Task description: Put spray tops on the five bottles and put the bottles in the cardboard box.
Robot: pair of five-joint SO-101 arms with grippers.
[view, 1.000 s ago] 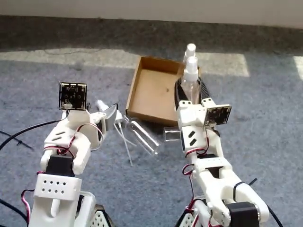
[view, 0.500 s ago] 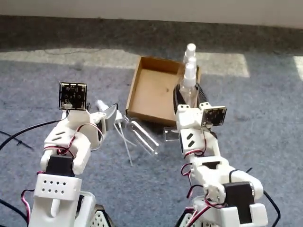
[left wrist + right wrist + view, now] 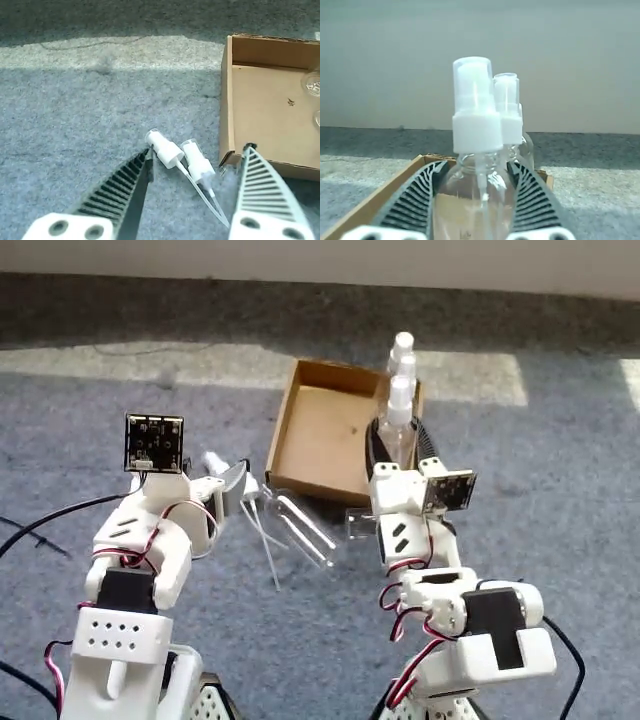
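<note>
The right pincer point(image 3: 476, 172) is closed around a clear bottle point(image 3: 470, 200) that carries a white spray top point(image 3: 475, 120), held upright at the right edge of the cardboard box point(image 3: 320, 430). Just beyond it stand more capped bottles point(image 3: 403, 345). The left pincer point(image 3: 197, 150) gapes wide and holds nothing, hanging over two loose spray tops point(image 3: 167, 150) that lie on the grey carpet point(image 3: 75, 115) just left of the box.

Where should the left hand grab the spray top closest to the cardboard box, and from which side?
Grip the white collar of the spray top, not its thin tube. It lies flat on the carpet, so probably come down from above with the open left hand straddling the collar. The other spray top lies close beside it, so aim carefully.
</note>
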